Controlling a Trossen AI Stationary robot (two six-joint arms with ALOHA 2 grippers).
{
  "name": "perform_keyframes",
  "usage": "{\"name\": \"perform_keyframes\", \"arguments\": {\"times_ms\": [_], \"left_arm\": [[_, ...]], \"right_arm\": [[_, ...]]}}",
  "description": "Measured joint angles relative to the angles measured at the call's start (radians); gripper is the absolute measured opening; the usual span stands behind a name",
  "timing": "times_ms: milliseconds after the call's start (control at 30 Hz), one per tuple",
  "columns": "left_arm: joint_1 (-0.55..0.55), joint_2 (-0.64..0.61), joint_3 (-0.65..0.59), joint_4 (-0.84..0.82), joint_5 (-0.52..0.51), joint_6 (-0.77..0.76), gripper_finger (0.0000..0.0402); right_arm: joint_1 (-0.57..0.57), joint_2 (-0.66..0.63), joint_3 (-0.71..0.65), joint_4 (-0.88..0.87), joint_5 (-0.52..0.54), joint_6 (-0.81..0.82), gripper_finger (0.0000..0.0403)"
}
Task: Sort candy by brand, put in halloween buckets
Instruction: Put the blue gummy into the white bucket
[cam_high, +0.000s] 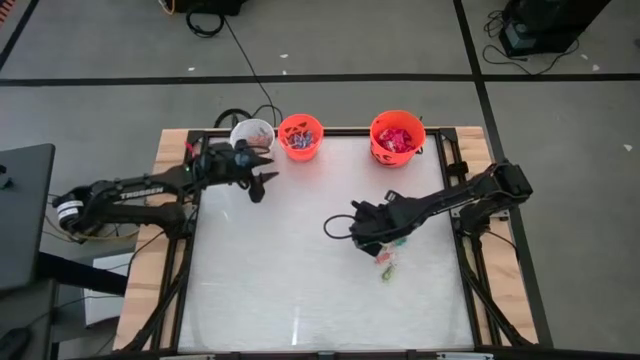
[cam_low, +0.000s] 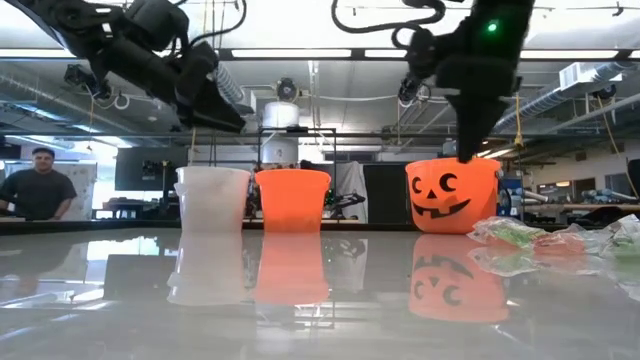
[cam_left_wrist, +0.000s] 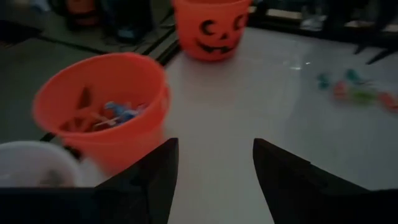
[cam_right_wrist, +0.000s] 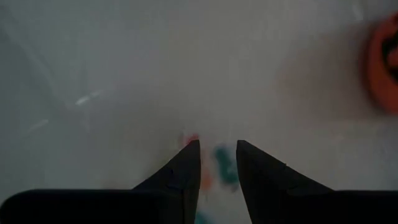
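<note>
The smooth white desk (cam_low: 320, 300) is glossy, mirroring the orange plastic pails (cam_low: 292, 200) and translucent white plastic pail (cam_low: 212, 198); crinkly candy wrappers (cam_low: 530, 238) at right shine.

Readable text — one item only: white lettering along the upper link of the left arm (cam_high: 130, 187), seen from above; it appears to read "TROSSEN", though the letters are small and not fully sharp.

Signs and figures, not text — a black jack-o'-lantern face on the larger orange bucket (cam_low: 452, 195), with crescent eyes and a toothed grin; the same face shows in the left wrist view.

Candy wrappers (cam_low: 520, 235) — printing too small and blurred to read. No numbers or other labels can be read.
</note>
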Motion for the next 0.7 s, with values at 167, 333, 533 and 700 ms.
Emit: {"name": "perform_keyframes", "arguments": {"times_ms": [167,333,533,700], "left_arm": [[-0.073,-0.017,0.000,-0.004,-0.012,-0.015,0.0213],[-0.131,-0.018,0.000,-0.026,-0.023,-0.025,0.0214],[-0.182,-0.018,0.000,-0.025,-0.055,-0.038,0.0214],[-0.197,-0.018,0.000,-0.026,-0.056,-0.038,0.0214]], "right_arm": [[0.001,0.000,-0.054,-0.024,-0.099,0.028,0.0128],[-0.016,-0.003,-0.150,-0.012,-0.142,0.024,0.0162],[-0.062,-0.053,-0.294,0.130,-0.150,-0.038,0.0180],[-0.115,-0.093,-0.416,0.315,-0.208,-0.105,0.0160]]}}
